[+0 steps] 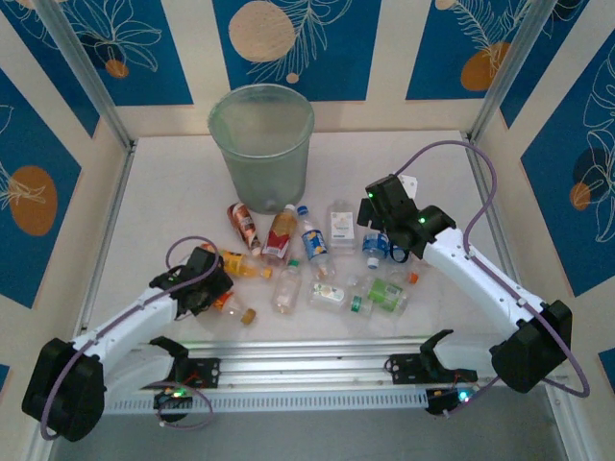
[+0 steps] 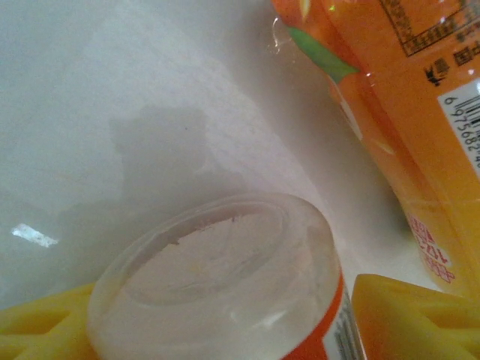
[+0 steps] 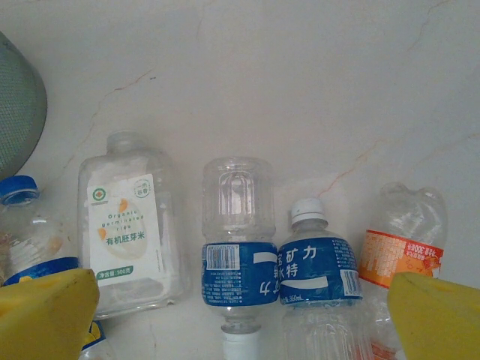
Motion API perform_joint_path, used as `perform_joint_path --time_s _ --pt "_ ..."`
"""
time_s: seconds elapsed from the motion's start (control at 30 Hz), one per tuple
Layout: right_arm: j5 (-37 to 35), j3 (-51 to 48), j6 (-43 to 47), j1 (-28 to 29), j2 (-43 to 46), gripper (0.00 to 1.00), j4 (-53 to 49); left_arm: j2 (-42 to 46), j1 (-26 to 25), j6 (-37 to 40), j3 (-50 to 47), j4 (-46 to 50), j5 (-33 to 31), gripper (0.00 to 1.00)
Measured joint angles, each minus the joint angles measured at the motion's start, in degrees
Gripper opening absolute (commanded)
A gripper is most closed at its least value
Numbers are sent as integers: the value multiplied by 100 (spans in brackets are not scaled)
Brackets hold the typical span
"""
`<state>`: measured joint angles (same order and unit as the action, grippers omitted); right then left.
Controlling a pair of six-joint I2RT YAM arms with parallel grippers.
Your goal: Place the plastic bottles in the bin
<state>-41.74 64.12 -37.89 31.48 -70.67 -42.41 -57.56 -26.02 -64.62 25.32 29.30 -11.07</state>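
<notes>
left arm (image 1: 125, 322): reaches from the near left corner to the left end of the bottle scatter.
left jaws: yellow pads (image 2: 409, 319) stand partway apart, one on each side of a bottle's base and close against it. Cannot tell whether they actually pinch it.
bottle at the left jaws (image 2: 225, 277): clear with an orange label, lying on the table. Its round base faces the wrist camera, squarely between the pads.
orange bottle (image 2: 409, 112): lies just beside that one, to its right in the wrist view, outside the pads.
bin (image 1: 261, 144): upright at the far middle of the table, well apart from both sets of jaws.
loose bottles: lying in front of the bin are a red-labelled one (image 1: 244, 226), a red-and-orange one (image 1: 280, 233) and a blue-capped one (image 1: 313, 240). A clear one (image 1: 286, 286) lies nearer the arms.
white-labelled bottle (image 3: 127, 232): squat with square shoulders, lying just inside the right arm's left pad (image 3: 45, 319).
right jaws: spread wide, holding nothing, hanging over a row of bottles.
blue-labelled pair: one (image 3: 238, 255) has its cap toward the camera, the other (image 3: 315, 274) has its white cap pointing away. They lie side by side under the gap between the pads.
crumpled bottle (image 3: 401, 244): orange-red label, next to the pair, near the other pad.
table (image 1: 173, 192): white, faintly veined.
</notes>
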Motion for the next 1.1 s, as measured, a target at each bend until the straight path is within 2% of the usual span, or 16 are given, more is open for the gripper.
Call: perform_joint_path --time_s 0.3,0.5,0.8,1.1 --pt "-2 0 0 0 11 99 -2 -157 0 9 -11 -168 -122 63" --pt "-2 0 -2 7 17 99 -7 -177 -2 39 -7 -195 -181 52" --pt "-7 0 0 17 118 99 -22 295 -4 184 382 367 -667 49" --pt "-9 0 4 17 201 99 -22 863 -2 826 1609 1200 -1685 49"
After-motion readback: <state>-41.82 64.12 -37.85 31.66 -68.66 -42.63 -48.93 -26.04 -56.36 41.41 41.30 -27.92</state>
